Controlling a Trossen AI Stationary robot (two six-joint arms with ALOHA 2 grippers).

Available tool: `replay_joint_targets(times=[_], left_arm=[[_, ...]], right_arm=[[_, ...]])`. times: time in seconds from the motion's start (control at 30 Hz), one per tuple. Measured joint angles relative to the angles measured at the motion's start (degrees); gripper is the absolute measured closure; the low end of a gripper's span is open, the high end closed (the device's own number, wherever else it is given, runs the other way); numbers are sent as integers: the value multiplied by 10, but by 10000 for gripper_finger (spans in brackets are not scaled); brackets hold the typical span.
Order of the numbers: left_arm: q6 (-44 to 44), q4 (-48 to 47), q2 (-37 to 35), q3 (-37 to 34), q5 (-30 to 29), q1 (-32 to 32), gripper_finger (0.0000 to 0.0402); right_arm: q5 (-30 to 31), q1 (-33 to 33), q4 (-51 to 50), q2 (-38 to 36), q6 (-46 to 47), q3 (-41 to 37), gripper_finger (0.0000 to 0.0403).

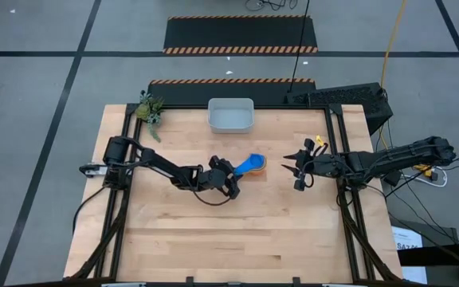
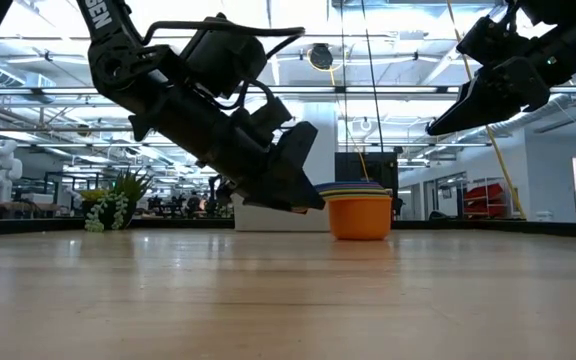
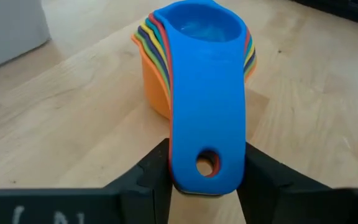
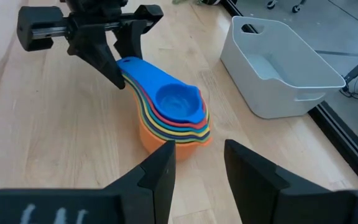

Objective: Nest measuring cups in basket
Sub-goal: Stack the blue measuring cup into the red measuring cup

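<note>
The measuring cups [image 1: 253,164] stand nested in one stack, a blue one on top and an orange one outermost, its base on the wooden table. The stacked handles stick out toward my left gripper [image 3: 207,180], which is shut on them. The basket [image 1: 229,115] sits apart at the table's far edge, with nothing in it. My right gripper [image 1: 300,171] hangs open above the table to the right of the stack, with nothing between its fingers. My left gripper pinches the stacked handles near their free end [image 3: 207,163], one finger on each long edge, the blue handle uppermost. The fingers come from the table's left, slanting down, and lie along the handles. The stack stands upright with the orange cup's base [image 3: 157,102] on the table.
A small green plant [image 1: 150,110] stands at the table's far left corner. Bare wood lies between the stack and the basket [image 4: 278,62] and across the whole near half of the table [image 1: 237,247].
</note>
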Motion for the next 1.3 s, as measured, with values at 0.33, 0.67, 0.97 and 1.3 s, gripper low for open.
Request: replay_joint_targets(times=[0.33,0.67,0.97,1.3], left_arm=[[76,-2,-6,0,21,22,235],[67,-10,-12,0,123,51,227],[77,-1,-12,0,120,51,147],[106,-4,-12,0,119,59,151]], right_arm=[[0,0,-1,0,0,0,273],[0,0,2,0,-5,-7,273],[2,0,67,0,-33,-44,273],[2,0,111,0,-48,-63,273]])
